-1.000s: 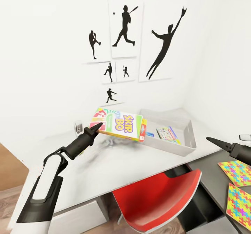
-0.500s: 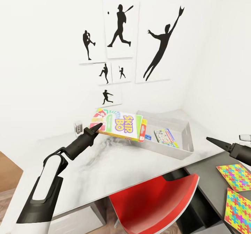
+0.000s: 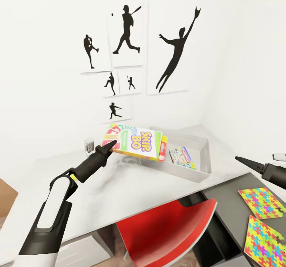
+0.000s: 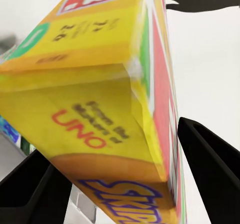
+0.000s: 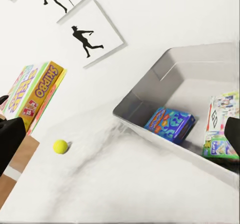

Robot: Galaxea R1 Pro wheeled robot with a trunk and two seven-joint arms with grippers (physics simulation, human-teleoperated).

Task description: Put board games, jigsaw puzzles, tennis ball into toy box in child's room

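Observation:
My left gripper (image 3: 113,143) is shut on a colourful Skip-Bo board game (image 3: 136,143), held tilted above the white table just left of the grey toy box (image 3: 200,160). In the left wrist view the box's yellow face (image 4: 100,119) sits between both black fingers (image 4: 212,171). Inside the toy box lie a board game (image 3: 181,156) and a blue box (image 5: 169,124). A tennis ball (image 5: 60,146) rests on the table near the wall. Two jigsaw puzzles (image 3: 261,197) (image 3: 266,241) lie on the dark table, below my open, empty right gripper (image 3: 247,162).
A red chair (image 3: 167,229) stands tucked under the white table (image 3: 131,191) in front of me. Baseball silhouette pictures (image 3: 127,32) hang on the wall. Part of my left arm shows left of the held box. The dark table (image 3: 232,191) adjoins at the right.
The whole view has slid left, so the camera moved. The toy box now appears closer to the held Skip-Bo box. Both arms keep their pose.

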